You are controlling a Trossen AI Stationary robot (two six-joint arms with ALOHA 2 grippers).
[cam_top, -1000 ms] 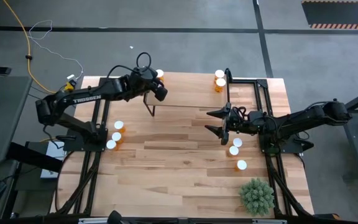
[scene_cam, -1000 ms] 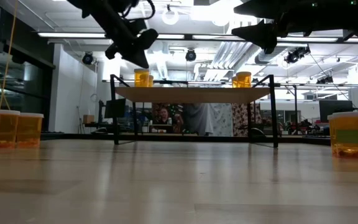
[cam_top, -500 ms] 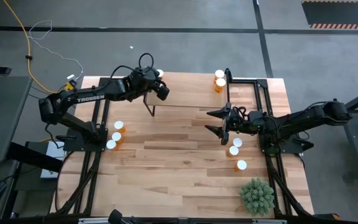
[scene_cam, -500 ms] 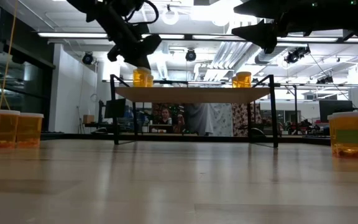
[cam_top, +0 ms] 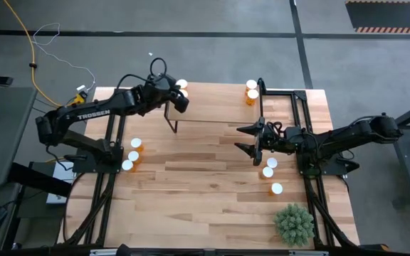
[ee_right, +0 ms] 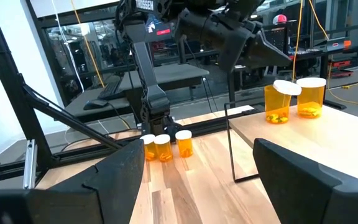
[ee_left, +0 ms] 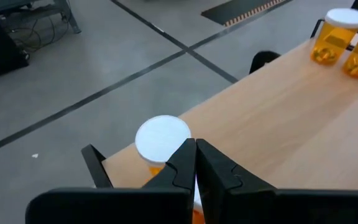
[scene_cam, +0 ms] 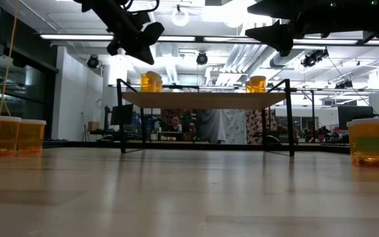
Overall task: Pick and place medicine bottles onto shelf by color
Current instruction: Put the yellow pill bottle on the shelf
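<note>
The shelf (cam_top: 212, 107) stands at the table's far middle. Two orange medicine bottles with white caps (scene_cam: 151, 81) stand at its left end, two more (cam_top: 251, 91) at its right end. Three bottles (cam_top: 132, 154) stand on the table at the left, and three (cam_top: 269, 173) at the right. My left gripper (cam_top: 180, 102) hangs shut and empty above the shelf's left end, just short of a white-capped bottle (ee_left: 162, 138). My right gripper (cam_top: 251, 139) hovers open and level near the shelf's right front leg, holding nothing.
A green spiky plant (cam_top: 294, 224) sits at the table's near right corner. The shelf's thin black legs (scene_cam: 122, 118) stand on the tabletop. Bare wood lies across the table's middle and near side (cam_top: 198, 192).
My left gripper has risen a little above the shelf's left end, staying shut. A bottle at the shelf's left end has shifted slightly; the other bottles and the right arm have kept still.
</note>
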